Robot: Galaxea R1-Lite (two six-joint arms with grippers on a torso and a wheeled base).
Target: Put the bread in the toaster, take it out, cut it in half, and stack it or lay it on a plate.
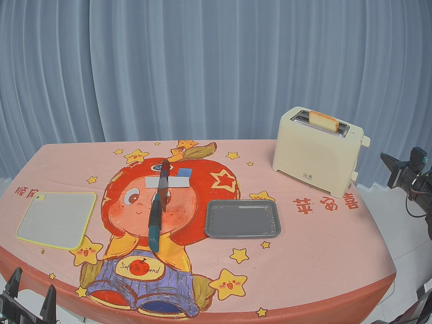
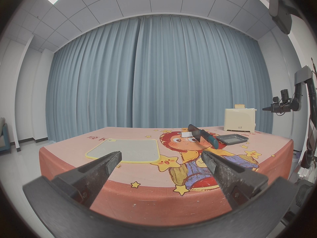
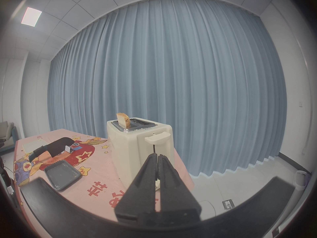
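A slice of bread (image 1: 323, 120) (image 3: 123, 120) stands up out of a slot of the cream toaster (image 1: 317, 151) (image 3: 138, 149) (image 2: 239, 119) at the table's back right. My right gripper (image 3: 157, 158) (image 1: 390, 161) is shut and empty, off the table's right edge, level with the toaster's lever end. My left gripper (image 2: 161, 160) (image 1: 30, 281) is open and empty, below the table's front left corner. A knife (image 1: 157, 204) (image 2: 202, 135) with a teal handle leans on a small white rest at mid-table. The grey plate (image 1: 243, 218) (image 3: 62, 174) (image 2: 232, 138) lies to its right.
A grey cutting board (image 1: 57, 219) (image 2: 127, 149) with a yellow rim lies at the table's left. The pink printed cloth (image 1: 315, 248) covers the table. A blue curtain hangs behind.
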